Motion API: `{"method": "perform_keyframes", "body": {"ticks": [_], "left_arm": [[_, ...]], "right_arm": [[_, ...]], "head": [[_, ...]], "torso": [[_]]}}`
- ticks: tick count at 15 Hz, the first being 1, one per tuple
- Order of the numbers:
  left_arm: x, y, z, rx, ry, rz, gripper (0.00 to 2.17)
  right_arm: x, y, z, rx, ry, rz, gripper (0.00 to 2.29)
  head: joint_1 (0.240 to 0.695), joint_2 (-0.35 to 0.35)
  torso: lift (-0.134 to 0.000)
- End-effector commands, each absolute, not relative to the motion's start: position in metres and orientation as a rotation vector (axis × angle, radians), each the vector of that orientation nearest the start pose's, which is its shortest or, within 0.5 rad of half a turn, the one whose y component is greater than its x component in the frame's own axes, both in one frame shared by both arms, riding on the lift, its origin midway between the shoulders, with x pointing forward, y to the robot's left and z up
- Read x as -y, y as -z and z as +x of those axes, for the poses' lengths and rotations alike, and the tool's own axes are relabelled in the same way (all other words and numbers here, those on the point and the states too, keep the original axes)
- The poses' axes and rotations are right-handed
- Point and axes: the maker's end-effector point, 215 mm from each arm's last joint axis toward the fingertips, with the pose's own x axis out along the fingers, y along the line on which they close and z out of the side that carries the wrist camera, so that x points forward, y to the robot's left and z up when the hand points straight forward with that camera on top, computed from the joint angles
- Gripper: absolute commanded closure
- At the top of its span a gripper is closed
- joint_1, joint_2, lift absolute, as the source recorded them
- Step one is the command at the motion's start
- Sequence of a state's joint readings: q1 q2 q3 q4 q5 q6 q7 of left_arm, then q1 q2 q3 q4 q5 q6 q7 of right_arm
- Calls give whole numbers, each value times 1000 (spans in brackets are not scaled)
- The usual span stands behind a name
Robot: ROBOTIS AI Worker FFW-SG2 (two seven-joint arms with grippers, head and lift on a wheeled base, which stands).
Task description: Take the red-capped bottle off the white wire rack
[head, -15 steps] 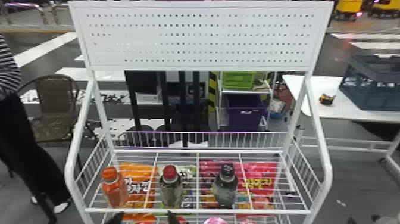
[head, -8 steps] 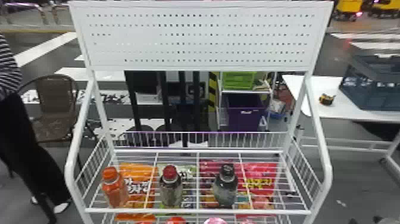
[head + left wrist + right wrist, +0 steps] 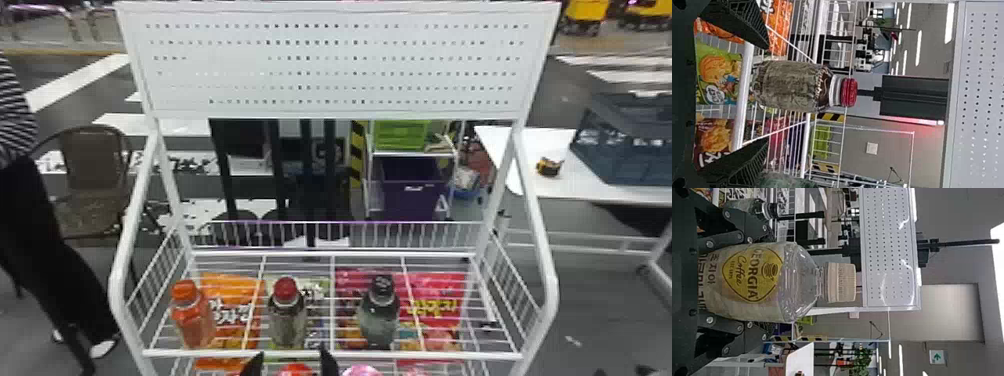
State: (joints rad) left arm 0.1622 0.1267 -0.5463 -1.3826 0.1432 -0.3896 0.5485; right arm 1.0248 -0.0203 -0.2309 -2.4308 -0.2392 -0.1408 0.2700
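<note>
Jaws gape empty on left gripper (image 3: 291, 352) by wire rack (image 3: 440, 355), right gripper (image 3: 769, 283) clasps pale-capped bottle (image 3: 785, 282), chair (image 3: 95, 165) beyond.

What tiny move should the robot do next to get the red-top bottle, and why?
Probably ease the left gripper forward: its open fingers are lined up with either side of the red-capped bottle, but their tips look short of it, near the rack's front rail.

Left gripper (image 3: 290, 361) at head view's bottom edge, its two black fingers parted, tips pointing away from the robot; right gripper (image 3: 766, 281), in right wrist view, has opposed fingers spaced apart.
</note>
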Motion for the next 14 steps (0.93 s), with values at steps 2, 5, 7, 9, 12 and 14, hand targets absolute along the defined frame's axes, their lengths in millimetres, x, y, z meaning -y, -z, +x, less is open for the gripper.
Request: {"method": "perform_keyframes", "body": {"ticks": [2, 5, 7, 9, 12, 14], "left_arm": [[-98, 452, 489, -45, -49, -74, 39], [-99, 451, 509, -27, -40, -51, 39], [-103, 455, 522, -29, -48, -31, 39], [-107, 460, 532, -31, -54, -13, 39], [-120, 462, 546, -25, -74, 7, 43], [-125, 459, 554, -19, -82, 13, 238]], "right_arm": [[268, 265, 306, 1, -133, 29, 1376], [268, 265, 306, 2, -132, 29, 1376], [270, 265, 306, 1, -128, 26, 1376], [271, 265, 305, 0, -128, 23, 1376], [273, 264, 304, 5, -126, 24, 1376], [274, 265, 304, 3, -125, 22, 1376]], "head": [[499, 0], [499, 0], [499, 0], [499, 0], [499, 0], [499, 0]], "torso": [[0], [0], [0], [0], [0], [0]]}}
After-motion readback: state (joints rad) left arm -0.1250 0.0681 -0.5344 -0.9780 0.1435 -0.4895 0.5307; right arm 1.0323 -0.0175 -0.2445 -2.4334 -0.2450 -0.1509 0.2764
